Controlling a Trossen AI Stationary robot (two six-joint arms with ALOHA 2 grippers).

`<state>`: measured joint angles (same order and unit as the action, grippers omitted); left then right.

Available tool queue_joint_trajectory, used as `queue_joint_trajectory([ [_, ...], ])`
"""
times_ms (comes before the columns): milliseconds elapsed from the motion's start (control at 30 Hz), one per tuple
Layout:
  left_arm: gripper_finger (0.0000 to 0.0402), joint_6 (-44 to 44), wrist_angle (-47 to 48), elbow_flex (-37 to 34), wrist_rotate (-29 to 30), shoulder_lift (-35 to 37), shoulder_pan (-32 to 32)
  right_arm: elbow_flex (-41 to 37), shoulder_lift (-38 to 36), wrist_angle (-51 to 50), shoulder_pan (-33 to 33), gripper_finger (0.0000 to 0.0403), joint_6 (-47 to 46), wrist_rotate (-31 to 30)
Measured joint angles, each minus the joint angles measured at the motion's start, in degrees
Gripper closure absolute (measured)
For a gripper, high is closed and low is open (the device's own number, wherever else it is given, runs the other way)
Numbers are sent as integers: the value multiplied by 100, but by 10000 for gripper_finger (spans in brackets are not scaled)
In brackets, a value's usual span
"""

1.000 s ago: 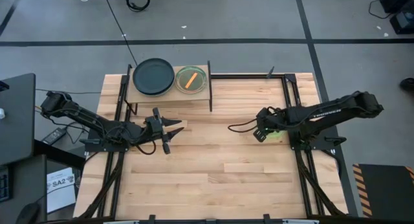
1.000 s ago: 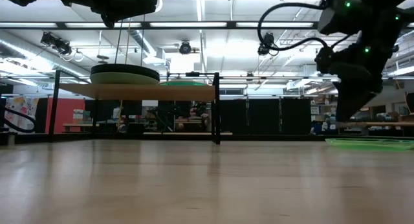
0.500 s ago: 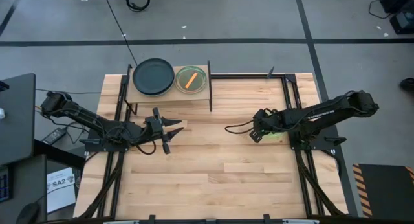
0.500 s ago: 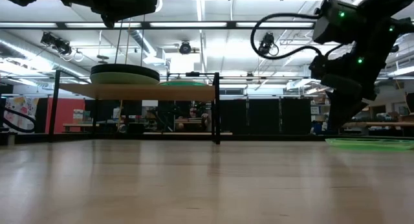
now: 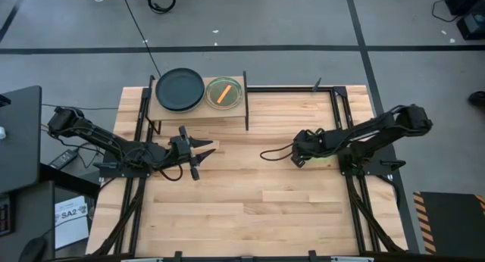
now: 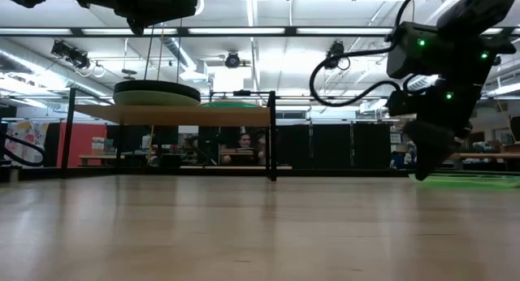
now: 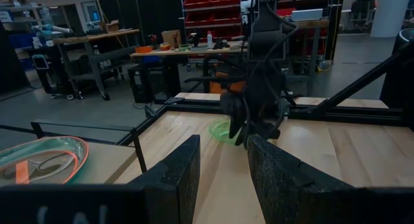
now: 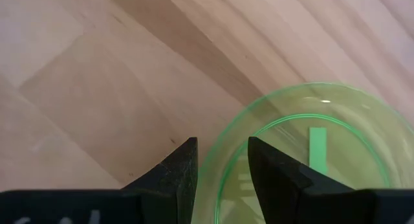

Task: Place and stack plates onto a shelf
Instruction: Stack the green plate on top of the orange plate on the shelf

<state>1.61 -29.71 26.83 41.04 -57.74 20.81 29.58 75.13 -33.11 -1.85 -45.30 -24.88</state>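
Note:
The light-wood shelf point(image 5: 198, 113) point(image 6: 171, 115) stands at the table's far left on black legs. It carries a black plate point(image 5: 179, 89) lying on a mint green one point(image 6: 156, 98). Beside these is a small translucent stack showing green and orange point(image 5: 224, 93) point(image 7: 39, 160). A bright green translucent plate point(image 5: 324, 159) point(image 8: 310, 153) point(image 6: 475, 181) lies flat on the tabletop at the right. My right gripper point(image 5: 295, 157) point(image 8: 222, 162) is open and tipped down over that plate's left rim, one finger on either side of the rim. My left gripper point(image 5: 201, 157) point(image 7: 223, 169) waits open near the shelf.
Black frame rails point(image 5: 339, 118) run along both sides of the table. A cable point(image 5: 274, 150) loops out from my right arm's wrist. Bare wood point(image 5: 250, 201) fills the table's middle and near part. A person point(image 6: 244, 141) shows in the room behind the table.
My right gripper has moved toward the table's left and down, tipping further downward, until its fingertips stand close above the tabletop at the green plate's left rim. The plate has stayed where it was.

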Motion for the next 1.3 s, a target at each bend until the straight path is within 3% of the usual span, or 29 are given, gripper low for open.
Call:
queue_joint_trajectory([
  [433,265,0,0,0,0,0,-1,24,458,75,-11,265,-20,-118],
  [1067,265,0,0,0,0,0,-1,-2,479,119,4,390,4,-176],
  [1300,265,0,0,0,0,0,-1,-2,479,125,2,392,2,-269],
])
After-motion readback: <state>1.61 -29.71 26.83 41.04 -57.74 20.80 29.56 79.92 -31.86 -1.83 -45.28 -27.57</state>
